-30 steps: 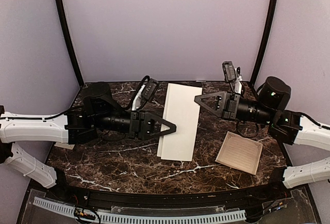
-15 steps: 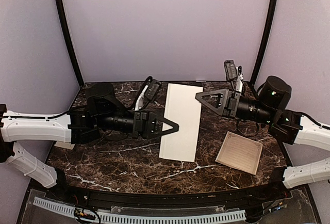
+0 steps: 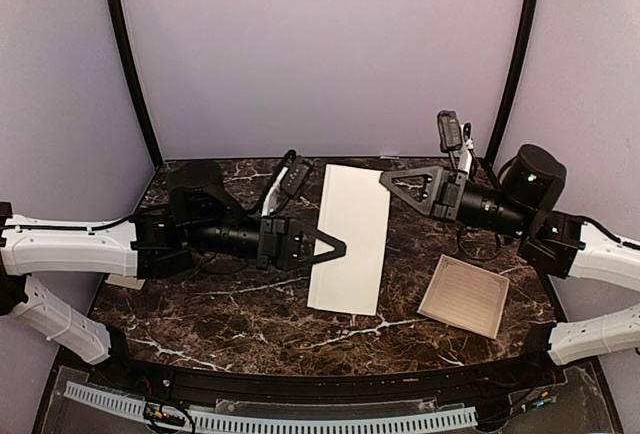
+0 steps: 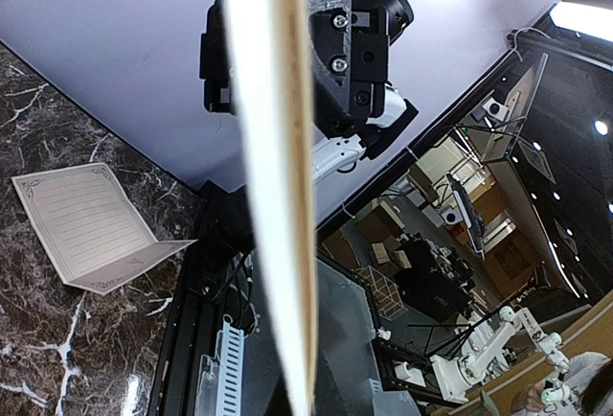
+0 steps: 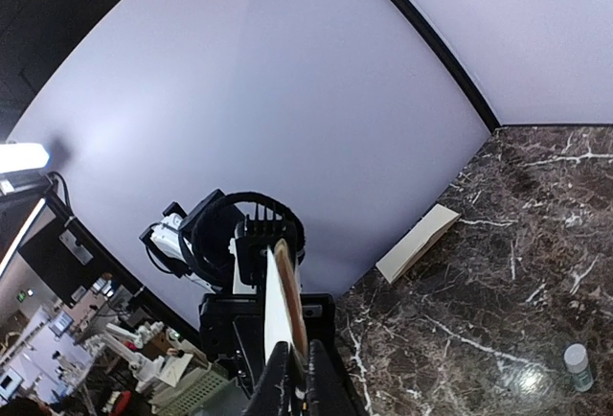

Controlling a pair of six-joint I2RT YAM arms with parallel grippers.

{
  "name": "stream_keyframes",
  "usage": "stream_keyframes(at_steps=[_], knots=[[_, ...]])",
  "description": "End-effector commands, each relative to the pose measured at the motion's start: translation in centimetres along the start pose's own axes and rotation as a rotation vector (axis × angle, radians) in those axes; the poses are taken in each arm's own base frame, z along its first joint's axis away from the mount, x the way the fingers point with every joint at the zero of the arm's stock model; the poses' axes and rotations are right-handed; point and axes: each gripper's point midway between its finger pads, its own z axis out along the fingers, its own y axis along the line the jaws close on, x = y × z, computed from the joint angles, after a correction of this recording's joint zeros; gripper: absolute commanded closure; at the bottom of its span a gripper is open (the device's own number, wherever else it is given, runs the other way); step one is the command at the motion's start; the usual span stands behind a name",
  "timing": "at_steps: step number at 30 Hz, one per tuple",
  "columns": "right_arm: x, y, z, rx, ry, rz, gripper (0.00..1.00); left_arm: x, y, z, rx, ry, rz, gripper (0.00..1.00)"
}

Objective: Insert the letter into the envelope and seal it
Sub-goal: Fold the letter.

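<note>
From the top camera: shows the envelope [image 3: 350, 239], long, plain and cream, held up over the dark marbled tabletop [image 3: 230, 304] between the two arms, lengthwise away from the bases; shows the left end effector [image 3: 338, 247] clamped tight on the envelope's left long edge, about midway along; places the right end effector [image 3: 386, 180] at the envelope's far right corner, touching the paper; gives no clear sign from here of a pinch there; finds the letter [image 3: 465, 296], a cream sheet with a printed border, lying on the tabletop right of the envelope and apart from it, near the right arm.

From the left wrist: looks along the envelope edge-on, a pale strip from top to bottom through the middle of the view; catches the black body of the right end effector just beyond the strip, near the top; shows the letter at the left on the marble, folded, ruled lines and border facing up.

From the right wrist: shows the envelope edge-on, a thin strip rising from between two dark fingers [image 5: 273, 387] at the bottom of the view, one finger close on each side of the paper; cannot tell whether pressed shut on it or just flanking it; shows the left arm [image 5: 239, 253] behind the strip; picks out a flat cream piece [image 5: 417, 242] on the tabletop near the left wall and a small white bottle [image 5: 575, 366] at the lower right.
</note>
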Motion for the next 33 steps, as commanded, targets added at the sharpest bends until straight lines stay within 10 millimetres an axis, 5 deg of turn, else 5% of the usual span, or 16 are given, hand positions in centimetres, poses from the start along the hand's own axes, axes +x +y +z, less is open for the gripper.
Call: stream_keyframes(at_steps=[1, 2, 7, 12, 17, 26, 33], knots=[[-1.9, 1.9, 0.1, -0.067, -0.047, -0.022, 1.00, -0.2, -0.8, -0.3, 0.020, -0.005, 0.025, 1.00], [-1.8, 1.9, 0.1, -0.066, -0.043, -0.022, 1.00, -0.3, -0.8, -0.3, 0.021, -0.006, 0.028, 1.00], [-1.3, 2.0, 0.3, -0.080, -0.020, -0.023, 1.00, -0.9, -1.1, -0.1, 0.027, -0.014, 0.043, 0.61], [-0.5, 2.3, 0.6, -0.113, 0.028, -0.019, 1.00, -2.3, -1.3, 0.4, 0.019, -0.038, 0.082, 0.53], [0.4, 2.2, 0.6, -0.118, 0.065, -0.011, 1.00, -3.6, -0.9, 0.6, -0.003, -0.082, 0.098, 0.60], [1.8, 1.5, 0.7, -0.113, 0.118, 0.014, 0.98, -4.5, 0.3, 0.2, -0.058, -0.146, 0.078, 1.00], [3.3, 0.7, 0.3, -0.113, 0.140, 0.060, 0.93, -5.3, 0.5, -0.5, -0.081, -0.204, 0.087, 1.00]])
